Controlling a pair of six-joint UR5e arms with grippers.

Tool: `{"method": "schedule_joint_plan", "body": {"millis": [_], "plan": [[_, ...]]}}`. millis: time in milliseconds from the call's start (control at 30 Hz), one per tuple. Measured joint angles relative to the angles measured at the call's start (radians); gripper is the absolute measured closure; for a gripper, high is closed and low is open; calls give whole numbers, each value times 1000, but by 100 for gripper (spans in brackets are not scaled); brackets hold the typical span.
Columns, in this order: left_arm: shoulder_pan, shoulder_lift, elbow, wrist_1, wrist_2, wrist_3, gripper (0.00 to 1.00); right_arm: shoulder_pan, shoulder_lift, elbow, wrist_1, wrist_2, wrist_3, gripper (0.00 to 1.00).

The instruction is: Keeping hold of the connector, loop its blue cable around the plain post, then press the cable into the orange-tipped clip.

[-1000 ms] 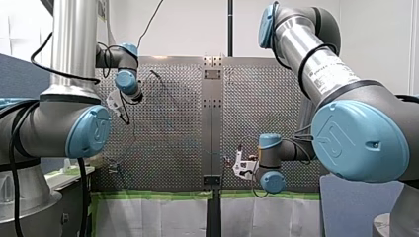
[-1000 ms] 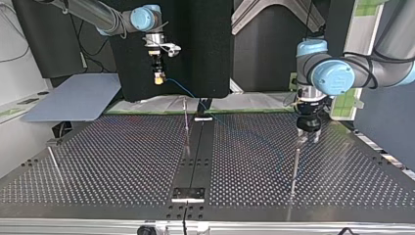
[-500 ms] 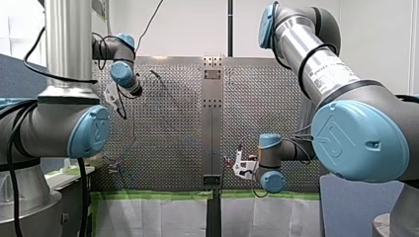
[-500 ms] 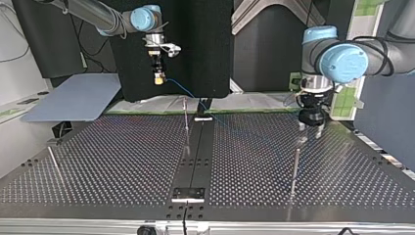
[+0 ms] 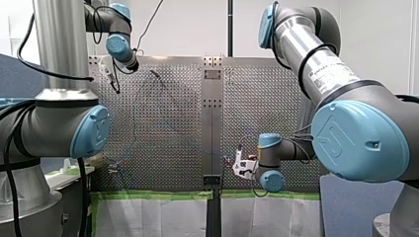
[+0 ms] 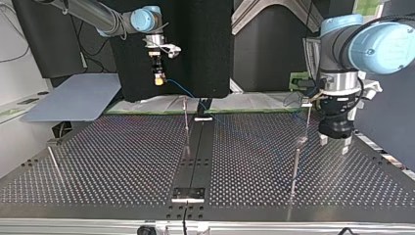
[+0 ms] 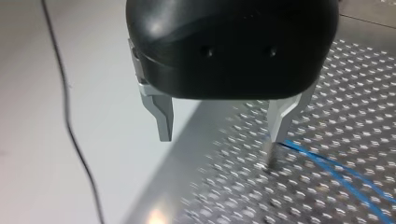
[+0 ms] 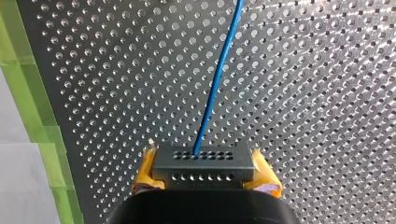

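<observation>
— Well, where is the connector (image 8: 204, 168)?
— Between the yellow pads (image 8: 149, 179) of my right gripper (image 8: 204, 161), which pinch it from both sides, held up above the perforated table (image 8: 116, 93).
— And the blue cable (image 8: 217, 74)?
— It leaves the connector's face and runs ahead, down to the table.
— What about my left gripper (image 7: 219, 126)?
— Well apart from the connector, high above the table; its metal fingers (image 7: 161, 114) stand spread, and a stretch of blue cable lies below them.
</observation>
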Motion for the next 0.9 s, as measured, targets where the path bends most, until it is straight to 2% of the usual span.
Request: {"method": "schedule_joint_plan", "body": {"millis": [200, 333, 900], "plan": [[-12, 48, 48, -48, 13, 48, 0, 0, 0, -3, 6, -1, 6, 100], [-34, 66, 79, -79, 12, 79, 0, 0, 0, -4, 10, -1, 9, 100], [-198, -81, 245, -244, -145, 245, 0, 0, 0, -5, 15, -2, 8, 100]]}}
